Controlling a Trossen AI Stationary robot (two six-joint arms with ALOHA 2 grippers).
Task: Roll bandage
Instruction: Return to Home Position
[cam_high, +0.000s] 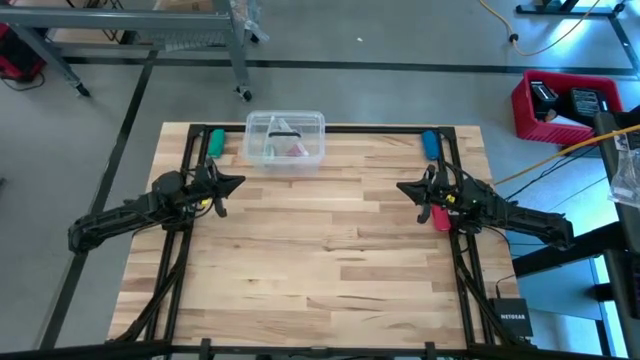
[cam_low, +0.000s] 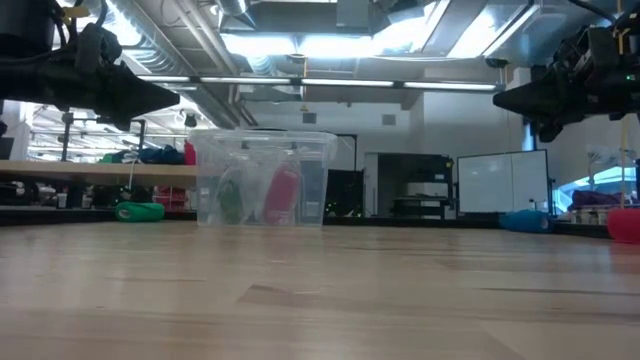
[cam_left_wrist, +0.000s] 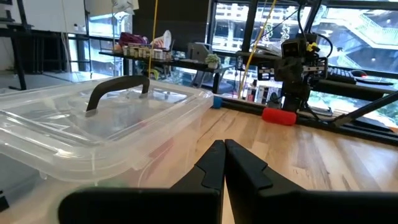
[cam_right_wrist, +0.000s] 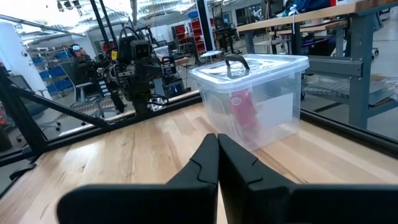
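Black jointed arms, tapered black jaws

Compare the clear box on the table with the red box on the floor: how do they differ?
The clear box is see-through, so the pink bandage inside shows; the red box is opaque. The clear box stands at the back edge of the table with its lid on; the red box sits on the floor beyond the table's right side, open-topped, with dark items inside. Both hold things.
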